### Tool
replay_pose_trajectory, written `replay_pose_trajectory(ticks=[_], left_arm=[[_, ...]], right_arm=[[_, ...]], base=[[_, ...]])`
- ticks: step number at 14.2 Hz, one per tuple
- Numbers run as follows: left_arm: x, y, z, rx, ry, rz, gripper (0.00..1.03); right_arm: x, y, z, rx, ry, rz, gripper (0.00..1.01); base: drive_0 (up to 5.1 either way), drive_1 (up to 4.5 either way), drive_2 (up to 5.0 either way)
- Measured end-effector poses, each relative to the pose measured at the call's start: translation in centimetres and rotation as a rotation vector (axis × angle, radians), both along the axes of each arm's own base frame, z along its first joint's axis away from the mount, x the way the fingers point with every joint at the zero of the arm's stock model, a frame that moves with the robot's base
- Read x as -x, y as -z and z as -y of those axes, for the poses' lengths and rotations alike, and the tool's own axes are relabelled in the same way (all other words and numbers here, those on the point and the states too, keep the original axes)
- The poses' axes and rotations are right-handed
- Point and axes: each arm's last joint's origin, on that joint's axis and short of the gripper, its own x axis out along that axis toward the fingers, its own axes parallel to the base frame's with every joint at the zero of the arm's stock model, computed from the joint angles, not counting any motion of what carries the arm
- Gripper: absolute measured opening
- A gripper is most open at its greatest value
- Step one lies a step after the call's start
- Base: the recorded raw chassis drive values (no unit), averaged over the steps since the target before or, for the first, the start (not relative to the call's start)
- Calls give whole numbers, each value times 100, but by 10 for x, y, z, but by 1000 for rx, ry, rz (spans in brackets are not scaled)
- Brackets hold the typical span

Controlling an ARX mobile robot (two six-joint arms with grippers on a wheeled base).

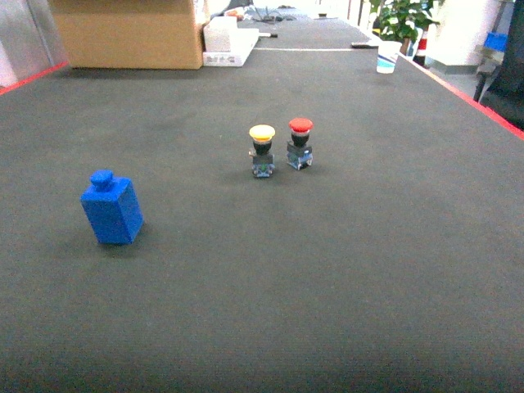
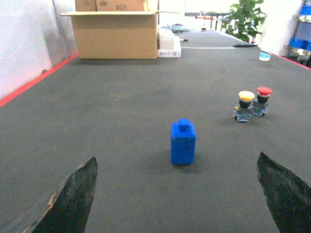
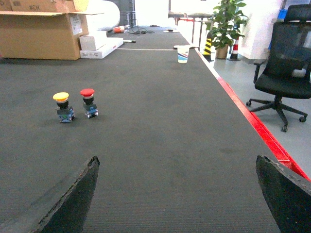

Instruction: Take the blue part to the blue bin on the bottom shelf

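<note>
Upright on the dark matted desk [image 1: 344,270] stands the small blue plastic block-shaped part [image 1: 112,209]; left hand [image 2: 177,194] and right hand [image 3: 175,194] both gape wide, holding nothing.

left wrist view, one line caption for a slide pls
Open left gripper faces the upright blue part on the dark mat.

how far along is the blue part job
Nothing looks done: the blue part stands upright on the dark mat, untouched. In hand: the left gripper has its jaws open, lined up facing the part, holding nothing. Left: grasp it and carry it to the blue bin, which no view shows.
</note>
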Motion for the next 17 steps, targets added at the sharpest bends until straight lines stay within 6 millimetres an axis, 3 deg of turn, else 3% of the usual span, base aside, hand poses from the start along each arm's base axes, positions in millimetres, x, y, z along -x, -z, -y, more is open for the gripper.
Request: replay_pose_trajectory(ticks=[17], left_arm=[[0, 0, 0, 0, 1, -5, 98]], right_arm=[[0, 0, 0, 0, 0, -4, 98]], base=[[0, 0, 0]])
